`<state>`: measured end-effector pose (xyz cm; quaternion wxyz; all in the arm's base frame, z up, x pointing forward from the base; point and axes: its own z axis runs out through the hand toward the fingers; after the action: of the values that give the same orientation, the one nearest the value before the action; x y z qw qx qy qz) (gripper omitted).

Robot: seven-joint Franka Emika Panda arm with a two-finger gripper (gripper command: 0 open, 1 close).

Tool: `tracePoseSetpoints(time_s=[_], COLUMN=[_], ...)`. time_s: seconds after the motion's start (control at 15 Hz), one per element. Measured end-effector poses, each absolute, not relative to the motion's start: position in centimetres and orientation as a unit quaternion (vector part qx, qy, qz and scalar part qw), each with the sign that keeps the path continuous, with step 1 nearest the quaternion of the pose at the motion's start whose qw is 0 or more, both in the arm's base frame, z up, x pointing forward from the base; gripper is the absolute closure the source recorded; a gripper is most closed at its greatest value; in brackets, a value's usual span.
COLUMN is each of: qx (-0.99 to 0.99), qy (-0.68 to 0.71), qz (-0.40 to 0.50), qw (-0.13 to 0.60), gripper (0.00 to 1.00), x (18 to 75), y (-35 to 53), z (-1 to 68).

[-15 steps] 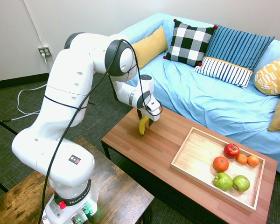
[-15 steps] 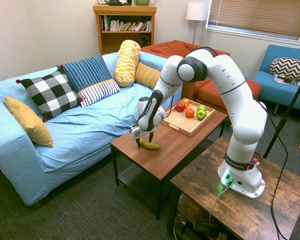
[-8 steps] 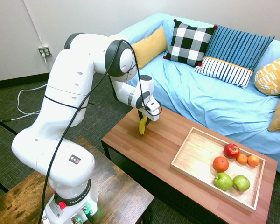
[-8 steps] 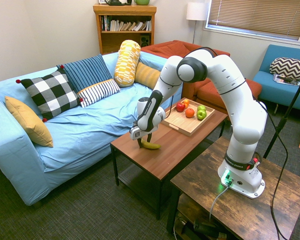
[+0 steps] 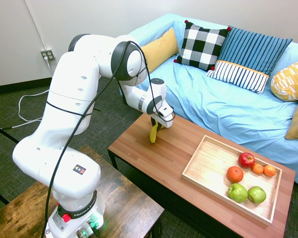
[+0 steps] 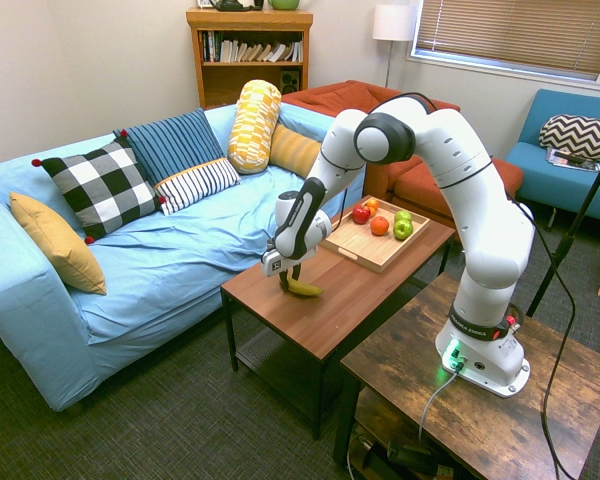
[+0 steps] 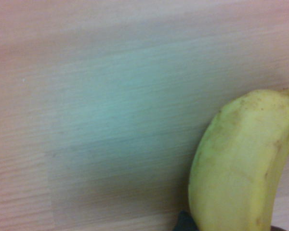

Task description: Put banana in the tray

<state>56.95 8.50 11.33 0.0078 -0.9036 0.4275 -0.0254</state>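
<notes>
At the near-sofa end of the reddish-brown worktop (image 5: 164, 163), the end effector (image 5: 155, 128) is pointed straight down and is pinched shut on the banana (image 5: 153, 134). The banana is gripped around its middle; the rest is held roughly level on both sides of the fingers, curved and yellow. In the second exterior view the banana (image 6: 302, 288) is seen close over the wood; whether it is touching the surface cannot be told. In the wrist view the banana (image 7: 241, 163) is shown large against blurred wood grain, pale yellow with small brown specks.

The tray (image 5: 211, 163) is laid on the opposite end of the same worktop, well apart from the banana. It is light wood, shallow, rectangular, with low rims. Fruit is grouped in one end of it: a red apple (image 5: 246, 159), an orange (image 5: 234, 174), two smaller oranges (image 5: 263, 169) side by side, and two green apples (image 5: 246, 193) nearest the front rim. The other half of the tray floor is bare wood.

A sofa under a light-blue cover (image 5: 228, 106) is placed just behind the worktop, with a checked cushion (image 5: 202, 45), a blue striped cushion (image 5: 248, 57) and a mustard cushion (image 5: 159, 49) lined along its back.
</notes>
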Motion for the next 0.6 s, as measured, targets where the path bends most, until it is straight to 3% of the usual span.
tracePoseSetpoints(time_s=[0.6], qx=[-0.868], qy=[0.491], qz=[-0.076], qw=[-0.007], gripper=[1.00], x=[56.2], y=[-8.4], z=[25.8])
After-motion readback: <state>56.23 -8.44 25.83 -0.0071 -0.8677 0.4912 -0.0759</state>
